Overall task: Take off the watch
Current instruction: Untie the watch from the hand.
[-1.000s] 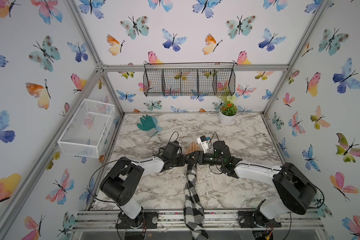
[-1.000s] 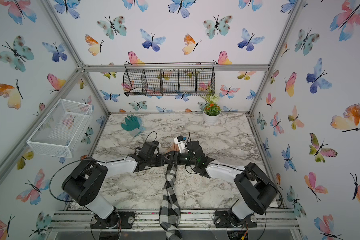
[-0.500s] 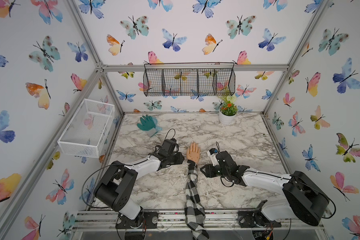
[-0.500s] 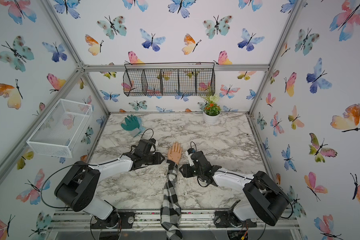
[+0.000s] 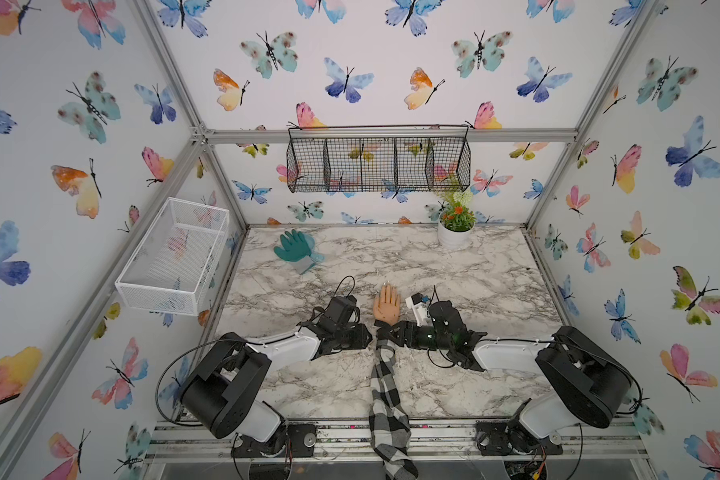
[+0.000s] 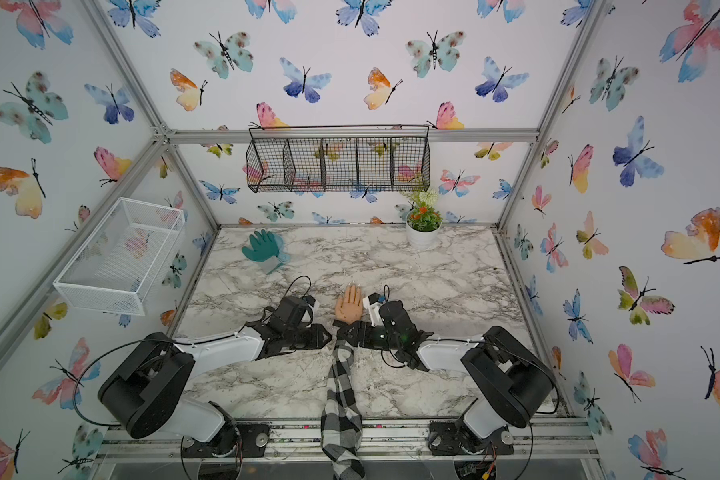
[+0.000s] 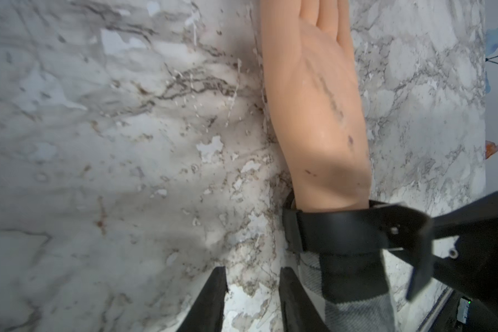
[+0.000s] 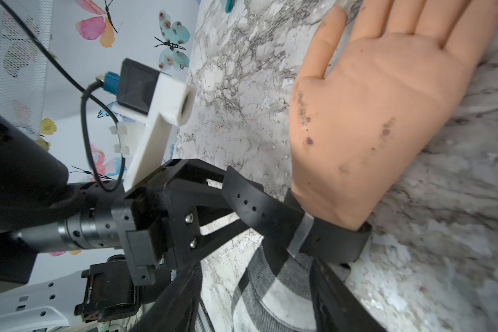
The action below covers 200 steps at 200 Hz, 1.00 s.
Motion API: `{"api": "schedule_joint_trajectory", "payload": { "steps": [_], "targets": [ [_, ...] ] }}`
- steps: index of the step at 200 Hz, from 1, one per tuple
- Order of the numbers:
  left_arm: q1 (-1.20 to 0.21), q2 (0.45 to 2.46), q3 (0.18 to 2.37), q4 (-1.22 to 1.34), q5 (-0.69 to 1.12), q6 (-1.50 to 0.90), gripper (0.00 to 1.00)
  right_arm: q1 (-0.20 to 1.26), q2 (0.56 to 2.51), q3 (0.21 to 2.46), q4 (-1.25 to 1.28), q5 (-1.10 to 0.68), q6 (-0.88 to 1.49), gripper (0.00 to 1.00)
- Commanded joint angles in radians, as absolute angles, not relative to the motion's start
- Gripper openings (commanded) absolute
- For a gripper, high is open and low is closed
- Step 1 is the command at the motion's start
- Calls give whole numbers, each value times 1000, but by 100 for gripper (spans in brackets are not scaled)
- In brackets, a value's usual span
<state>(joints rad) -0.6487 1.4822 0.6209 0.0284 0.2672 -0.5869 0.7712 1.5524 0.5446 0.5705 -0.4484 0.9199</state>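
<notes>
While the watch (image 7: 339, 234) rings the wrist between the dummy hand (image 7: 314, 100) and the checked sleeve (image 7: 357, 304) in the left wrist view, the left gripper (image 7: 252, 276) sits just short of it. Its jaws are a little apart with marble showing between them, and nothing is clamped. The dial is not visible.

Right wrist view: the strap tail (image 8: 247, 198), holes showing, lifts off the wrist toward the left gripper. Whether they touch is not readable. The right gripper (image 8: 258, 263) is spread wide to either side of the sleeve. Bare marble shows between one finger and the cloth, so it is released.

Judgement: the step in hand is freeing the tail.
- Pinch the tail near its end with the left gripper.
- Draw it back along the strap's own line, keeping the pull low.
- Let the right gripper steady the sleeve so the hand does not slide.

Both top views: the two arms meet at the wrist, and all containers are well beyond the fingertips.
- Black wire basket (image 5: 378, 166), far ahead of both grippers: nothing seen in its compartments.
- White mesh bin (image 5: 173, 253), out past the left gripper's outer side: nothing seen inside.
- White pot (image 5: 454, 242), ahead of the right gripper: holds a flowering plant (image 5: 457, 216).
</notes>
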Motion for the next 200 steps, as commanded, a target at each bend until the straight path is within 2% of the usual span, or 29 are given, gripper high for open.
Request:
{"api": "schedule_joint_trajectory", "payload": {
  "steps": [1,136,200],
  "targets": [
    [-680,1455,608,82,268,-634,35,771,1560,549,639,-484,966,63],
    [-730,1480,591,135,257,-657,35,770,1632,658,652,-535,963,62],
    [-729,1473,595,123,259,-646,35,723,1424,630,281,-375,667,63]
  ]
}}
